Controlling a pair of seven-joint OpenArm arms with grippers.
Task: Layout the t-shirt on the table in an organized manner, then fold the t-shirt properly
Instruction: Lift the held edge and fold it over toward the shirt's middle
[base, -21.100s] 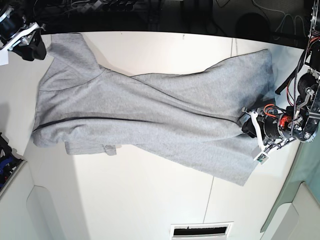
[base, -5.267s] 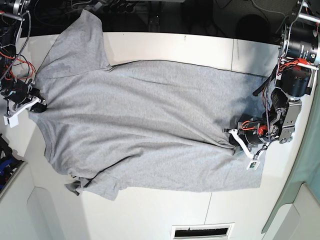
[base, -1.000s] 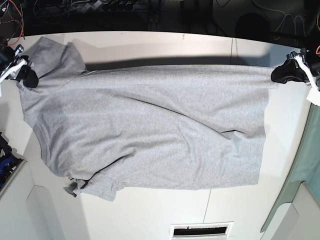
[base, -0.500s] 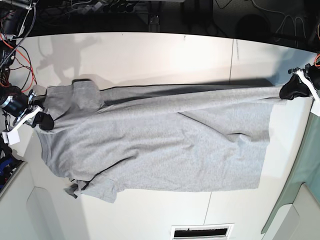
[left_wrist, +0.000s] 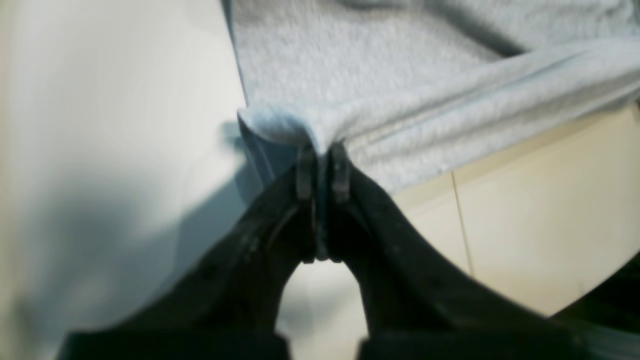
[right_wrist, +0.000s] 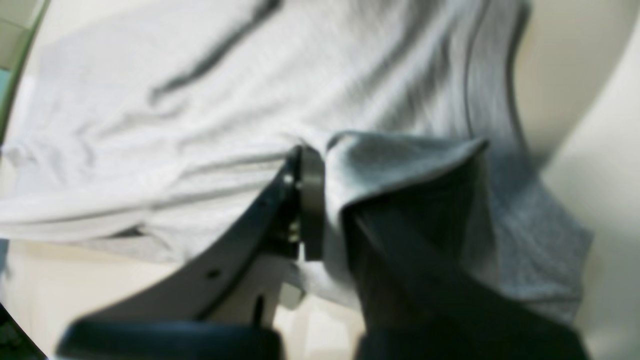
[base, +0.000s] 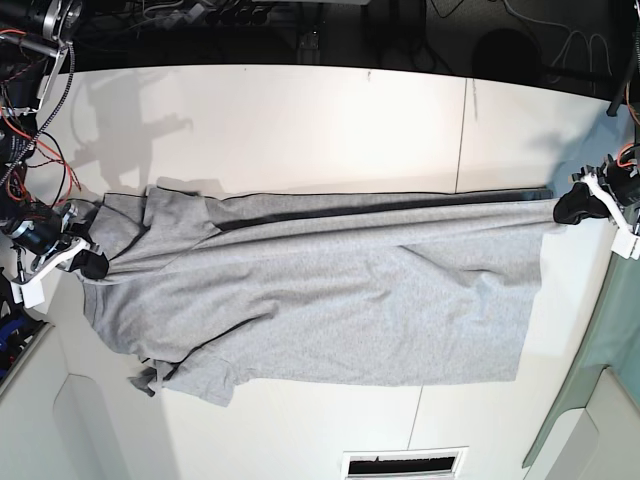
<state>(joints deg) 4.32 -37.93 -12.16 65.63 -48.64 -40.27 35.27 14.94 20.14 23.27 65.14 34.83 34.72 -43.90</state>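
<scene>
The light grey t-shirt (base: 330, 290) lies spread across the white table (base: 300, 120), with its far edge lifted and stretched in a straight line between my two grippers. My left gripper (base: 575, 205) is on the right of the base view, shut on the shirt's hem corner. The left wrist view shows its jaws pinched together on a fold of the shirt (left_wrist: 400, 100). My right gripper (base: 88, 262) is on the left of the base view, shut on the shoulder and sleeve area. The right wrist view shows fabric (right_wrist: 200, 100) draped over one finger. No lettering shows.
A thin dark seam (base: 463, 130) crosses the table. A vent slot (base: 403, 462) sits at the near edge. Cables and dark gear line the far edge (base: 200, 15). A blue object (base: 12, 325) lies at the left and a green surface (base: 610, 370) at the right.
Both grippers have moved toward the near side of the table, carrying the shirt's far edge with them. More bare table shows beyond the shirt.
</scene>
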